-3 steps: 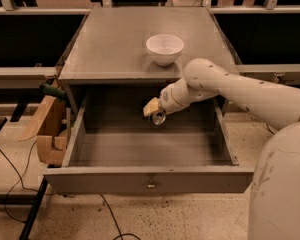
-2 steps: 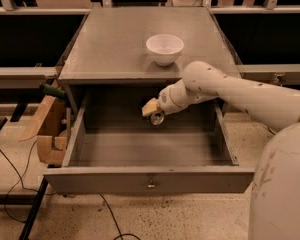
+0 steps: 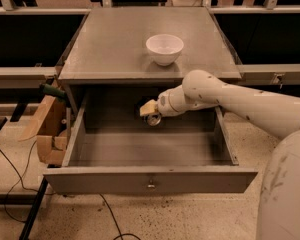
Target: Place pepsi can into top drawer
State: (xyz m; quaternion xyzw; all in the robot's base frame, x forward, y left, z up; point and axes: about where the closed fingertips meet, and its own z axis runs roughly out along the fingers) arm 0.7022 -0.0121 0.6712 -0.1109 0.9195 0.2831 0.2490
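The top drawer (image 3: 150,180) stands pulled open below the cabinet top, a wide grey box with a small metal pull at the front centre. My gripper (image 3: 149,111) reaches in from the right and hangs over the drawer's back middle. Its tan fingers (image 3: 147,107) are opening around the pepsi can (image 3: 153,119). Only the can's round silver end shows clearly, and the rest is dark under the fingers. The can is inside the drawer, near the back wall.
A white bowl (image 3: 164,48) stands on the cabinet top (image 3: 120,44) just above the gripper. My arm (image 3: 240,104) crosses the drawer's right wall. A cardboard box (image 3: 49,134) sits left of the drawer, and cables lie on the floor.
The gripper has opened around the can but barely shifted inside the drawer. The drawer and the bowl have not moved.
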